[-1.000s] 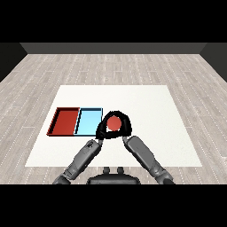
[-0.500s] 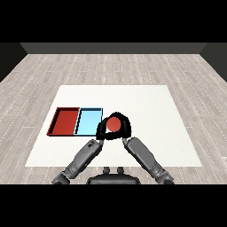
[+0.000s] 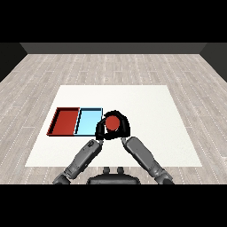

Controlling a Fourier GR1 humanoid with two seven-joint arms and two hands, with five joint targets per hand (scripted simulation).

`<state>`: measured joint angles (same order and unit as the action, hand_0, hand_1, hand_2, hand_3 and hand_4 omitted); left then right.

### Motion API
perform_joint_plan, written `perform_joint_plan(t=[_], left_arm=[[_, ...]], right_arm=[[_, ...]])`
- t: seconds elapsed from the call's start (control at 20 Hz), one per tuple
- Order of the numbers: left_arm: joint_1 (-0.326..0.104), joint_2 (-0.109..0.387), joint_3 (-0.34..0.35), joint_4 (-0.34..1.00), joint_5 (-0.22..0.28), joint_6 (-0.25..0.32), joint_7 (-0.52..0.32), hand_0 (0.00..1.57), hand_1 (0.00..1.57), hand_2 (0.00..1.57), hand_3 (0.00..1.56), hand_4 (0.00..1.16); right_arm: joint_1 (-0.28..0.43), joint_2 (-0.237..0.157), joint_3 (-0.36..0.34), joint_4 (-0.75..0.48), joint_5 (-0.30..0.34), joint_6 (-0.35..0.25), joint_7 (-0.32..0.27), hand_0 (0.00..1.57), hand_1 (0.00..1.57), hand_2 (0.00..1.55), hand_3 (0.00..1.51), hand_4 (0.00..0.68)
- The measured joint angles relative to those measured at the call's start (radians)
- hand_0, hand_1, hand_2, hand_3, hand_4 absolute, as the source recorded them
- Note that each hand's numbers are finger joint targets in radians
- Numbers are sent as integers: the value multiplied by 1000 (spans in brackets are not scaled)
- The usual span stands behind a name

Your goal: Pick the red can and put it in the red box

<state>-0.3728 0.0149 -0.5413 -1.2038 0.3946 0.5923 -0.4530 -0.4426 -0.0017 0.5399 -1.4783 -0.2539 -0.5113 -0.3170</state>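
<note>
The right hand (image 3: 123, 127) curls round the red can (image 3: 112, 123), just beside the light blue tray (image 3: 88, 122). The red tray (image 3: 66, 121) lies further left on the bench (image 3: 146, 106). The left hand's (image 3: 99, 131) fingers are at the left side of the can.

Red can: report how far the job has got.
Done: the right hand is curled round the red can. In hand: the can sits beside the light blue tray, near the left hand. Left: carrying it over to the red tray, which holds nothing.
</note>
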Motion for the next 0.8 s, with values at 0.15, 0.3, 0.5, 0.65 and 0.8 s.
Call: perform_joint_plan(t=[0.15, 0.3, 0.5, 0.65, 0.8], left_arm=[[-3, -2, 9, 4, 6, -11, -16, 1571, 1571, 1571, 1513, 1147], [36, 5, 0, -20, -13, -2, -12, 1571, 1571, 1571, 1505, 1140], [4, 0, 0, -5, -17, 26, -9, 1571, 1571, 1571, 1495, 1133], [-11, -1, 9, 0, -24, 17, -10, 1571, 1571, 1571, 1485, 1132], [-6, -5, -1, -4, -31, 33, -23, 1571, 1571, 1571, 1478, 1135]], right_arm=[[2, 1, 4, -8, 36, -8, 45, 0, 0, 0, 0, 0], [9, 0, 25, 5, 44, -15, 53, 0, 0, 0, 0, 0], [18, -5, -10, 10, 36, 19, 54, 0, 0, 0, 0, 0], [37, -4, -7, -13, 60, 8, 79, 0, 0, 0, 0, 0], [28, -8, -13, -49, 73, -7, 128, 0, 0, 0, 0, 0]])
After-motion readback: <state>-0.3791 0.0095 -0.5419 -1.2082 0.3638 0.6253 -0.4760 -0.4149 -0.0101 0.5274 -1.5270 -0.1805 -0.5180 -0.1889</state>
